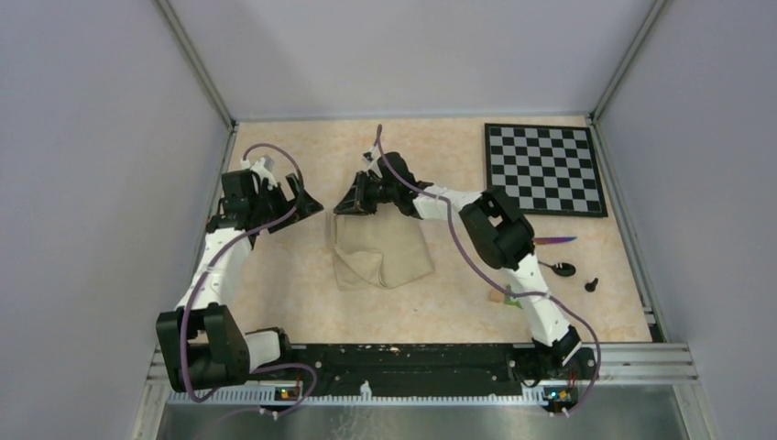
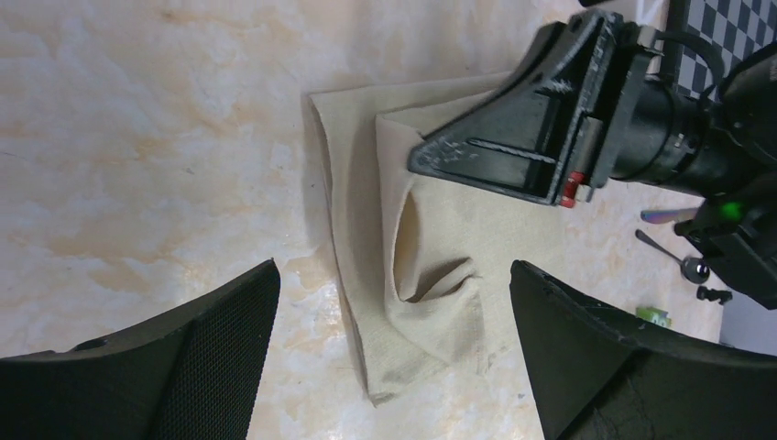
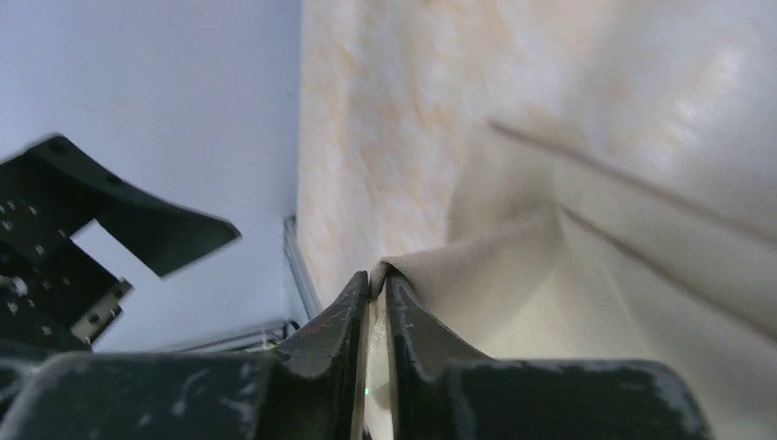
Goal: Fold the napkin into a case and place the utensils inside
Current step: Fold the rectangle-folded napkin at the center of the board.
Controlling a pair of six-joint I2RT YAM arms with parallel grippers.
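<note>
We are working over the speckled table (image 1: 293,293), with the chessboard (image 1: 545,170) lying well behind our right gripper (image 1: 353,203), off toward its wrist side. The napkin (image 1: 380,252), partly folded, is spreading out beneath that gripper, which is pinching a raised fold of the cloth between its fingertips. Our left gripper (image 1: 302,197) is hovering just beside it, spread wide, grasping nothing. The utensils (image 1: 554,241) are lying off to the right, near the right arm's elbow.

Napkin (image 1: 380,257): table (image 1: 293,302) centre. Chessboard (image 1: 545,170): far right corner. Utensils (image 1: 563,269): right of napkin, nearer than chessboard (knob (image 1: 591,284) just beside). Right gripper (image 1: 345,209): on napkin's far edge. Left gripper (image 1: 295,209): left of it.
</note>
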